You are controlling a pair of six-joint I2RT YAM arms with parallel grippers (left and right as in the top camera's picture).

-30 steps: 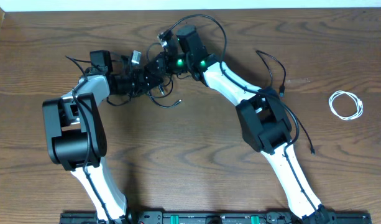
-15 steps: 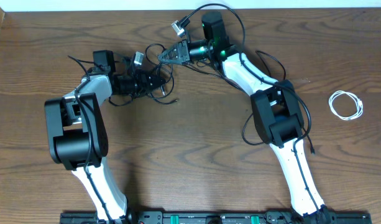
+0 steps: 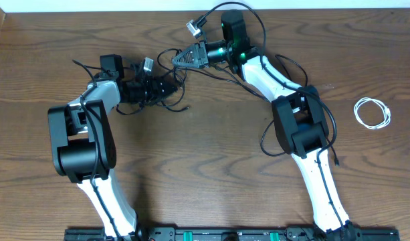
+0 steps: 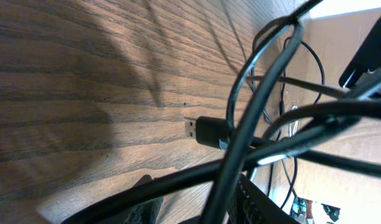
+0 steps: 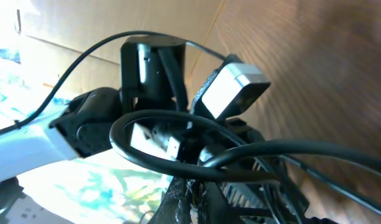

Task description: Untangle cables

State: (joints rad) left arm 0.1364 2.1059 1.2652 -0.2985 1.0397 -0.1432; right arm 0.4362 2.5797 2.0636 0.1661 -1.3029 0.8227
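Roughly an early-to-middle stage, by my reading.

- White cable (image 3: 386, 115): coiled by itself at the right edge of the bench (image 3: 211, 167), well apart from everything else. That one looks sorted.
- Black cables (image 3: 168, 88): bunched in one knot at upper centre-left of the bench, loops crossing over each other.
- Right gripper (image 3: 178, 59): clenched, apparently pinching a strand of the black cables. It sits just up and right of the knot, with a loop running from its tip back into the bunch. No strand looks fully clear of the knot yet.
- Left gripper (image 3: 158, 88): buried in the knot. It is partly open, though cords cross in front of it in both views (the wrist camera shows mostly black loops).
- Left wrist view: one USB plug (image 4: 206, 129) hangs above the wood, threaded through a loop of another cord.

Left to do, as I judge it: nearly all the separating. Each black cord has to be drawn out of the bunch and laid down alone, as the white one is.
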